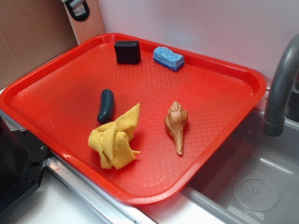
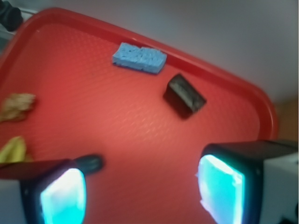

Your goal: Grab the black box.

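The black box (image 1: pixel 127 52) is a small matte block, squarish with rounded edges. It rests on the far end of the red tray (image 1: pixel 219 88), near the rim and just beside the blue sponge (image 1: pixel 168 58), not touching it. The tray floor carries a fine pebbled texture; the sponge is porous. The gripper (image 2: pixel 140 191) stands wide open above the tray with nothing held, its fingers (image 2: pixel 222 186) cut off by the wrist view's lower edge. That view is blurred.
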`<state>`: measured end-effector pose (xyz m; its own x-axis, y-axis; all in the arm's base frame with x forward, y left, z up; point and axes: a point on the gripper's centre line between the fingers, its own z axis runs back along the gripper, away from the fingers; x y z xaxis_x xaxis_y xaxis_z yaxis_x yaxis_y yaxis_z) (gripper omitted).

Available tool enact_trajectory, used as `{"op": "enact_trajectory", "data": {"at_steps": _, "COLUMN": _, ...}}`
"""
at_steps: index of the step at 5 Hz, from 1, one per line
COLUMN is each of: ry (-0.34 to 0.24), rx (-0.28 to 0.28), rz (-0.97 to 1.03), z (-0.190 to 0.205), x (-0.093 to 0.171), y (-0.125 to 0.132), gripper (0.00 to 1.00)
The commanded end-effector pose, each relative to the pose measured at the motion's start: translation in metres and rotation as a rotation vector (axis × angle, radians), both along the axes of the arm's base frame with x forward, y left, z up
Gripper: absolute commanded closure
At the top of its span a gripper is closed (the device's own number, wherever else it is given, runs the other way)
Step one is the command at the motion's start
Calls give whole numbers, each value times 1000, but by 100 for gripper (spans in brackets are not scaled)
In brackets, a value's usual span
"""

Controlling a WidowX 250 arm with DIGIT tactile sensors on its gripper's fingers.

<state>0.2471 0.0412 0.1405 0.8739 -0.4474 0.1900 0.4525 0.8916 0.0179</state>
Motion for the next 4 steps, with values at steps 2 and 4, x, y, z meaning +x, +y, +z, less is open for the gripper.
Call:
{"op": "enact_trajectory", "data": {"at_steps": 2, "ry": -31, "rx": 137, "rz": -121, "z": -64, "x": 66, "y": 12, "gripper": 0}}
{"op": "enact_trajectory", "data": {"at_steps": 4, "ry": -135, "rx": 173, "rz": -211, "z": -71, "x": 85, "y": 16, "gripper": 0}}
